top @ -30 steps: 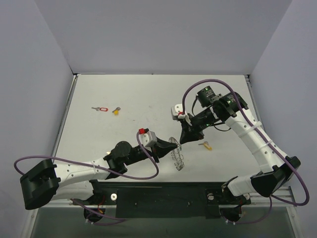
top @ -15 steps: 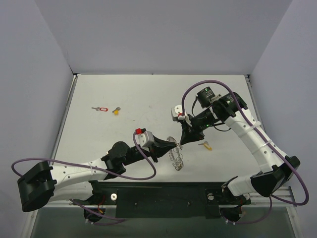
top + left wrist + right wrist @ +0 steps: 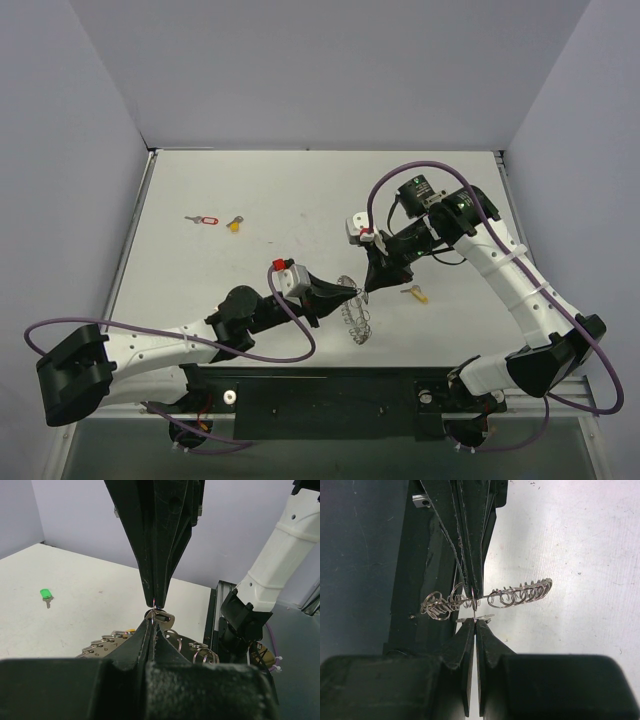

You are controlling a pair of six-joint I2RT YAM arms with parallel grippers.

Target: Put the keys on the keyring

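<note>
White table (image 3: pixel 300 190): red-tagged key (image 3: pixel 205 220) near yellow key (image 3: pixel 234 225), far left.

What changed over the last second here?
The left gripper barely moved, its tip beside the right gripper at the keyring. Nothing was taken or let go: both stayed shut, the left on the keyring, the right apparently on a key. The right arm and loose keys stayed put.
</note>
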